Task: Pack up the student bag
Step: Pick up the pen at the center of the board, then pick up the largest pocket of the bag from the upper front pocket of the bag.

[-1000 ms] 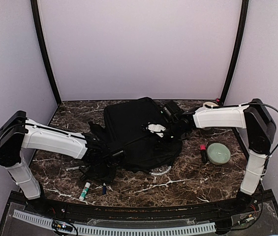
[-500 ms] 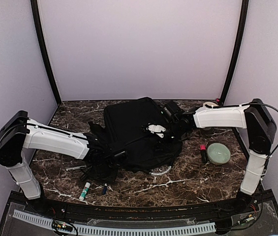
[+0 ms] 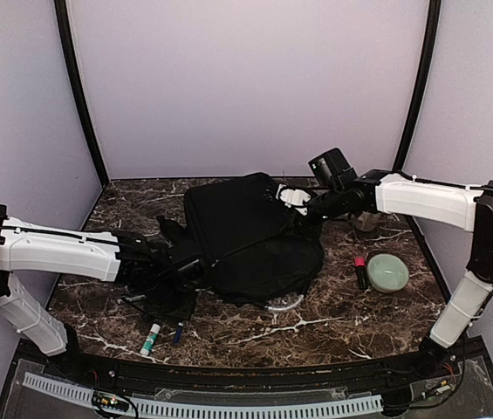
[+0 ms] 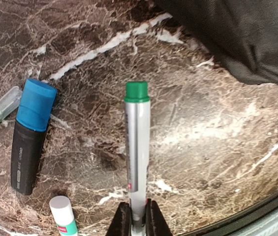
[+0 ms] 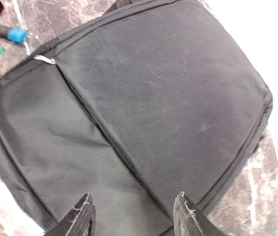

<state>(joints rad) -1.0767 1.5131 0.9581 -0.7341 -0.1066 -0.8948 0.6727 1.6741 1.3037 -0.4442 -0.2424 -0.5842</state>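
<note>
Pinching the tail end of a green-capped silver marker (image 4: 138, 147) in the left gripper (image 4: 135, 219), jaws closed on it, low over the marble table (image 4: 217, 162). Hovering the right gripper (image 5: 134, 216), jaws apart and empty, over the student bag (image 5: 153, 98) — lying flat mid-table, zip seemingly closed. Risking the marker pivoting or slipping from so off-centre a grip, with no opening ready.
</note>
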